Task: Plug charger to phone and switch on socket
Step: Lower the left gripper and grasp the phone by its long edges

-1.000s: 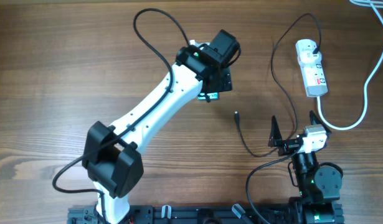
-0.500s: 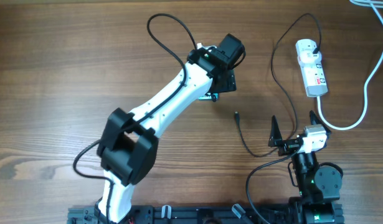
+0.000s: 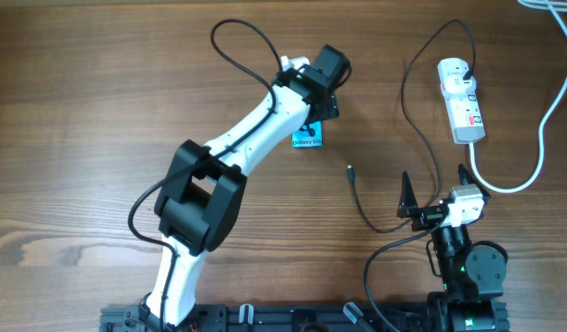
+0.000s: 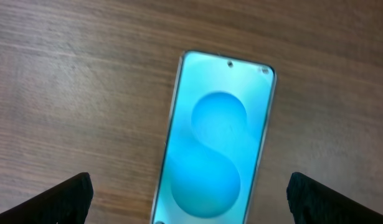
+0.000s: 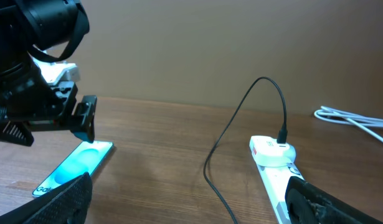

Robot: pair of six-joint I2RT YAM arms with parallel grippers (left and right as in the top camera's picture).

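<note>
Wood-grain tabletop (image 3: 80,92) fills every view, with a plain tan wall (image 5: 179,37) behind it in the right wrist view. We see the left gripper (image 4: 189,199) with its fingers (image 4: 63,199) spread wide and nothing between them but air. The phone (image 4: 217,140) lies flat on the table beneath and between them, teal screen up, its camera-hole end pointing away from the wrist. From overhead only the phone's lower edge, the one with the text, shows out from under this gripper, and we cannot tell whether any finger touches it. The right gripper (image 3: 436,187) sits near the robot's side of the table, its fingers also spread and empty. The charger (image 3: 405,101) is a thin black cable that runs on the table between those fingers. From there it bends toward the middle, and its connector tip (image 3: 349,170) ends on bare wood between the phone and the right gripper, apart from both. The other way, the cable climbs in a tall loop to the white adapter (image 3: 455,72), which is seated in the far end of the socket (image 3: 463,115). That strip lies at the far right, well apart from the phone, with its grey end toward the robot. Its thick white cord (image 3: 541,138) curves off to the right edge. The switch is too small for us to read.
</note>
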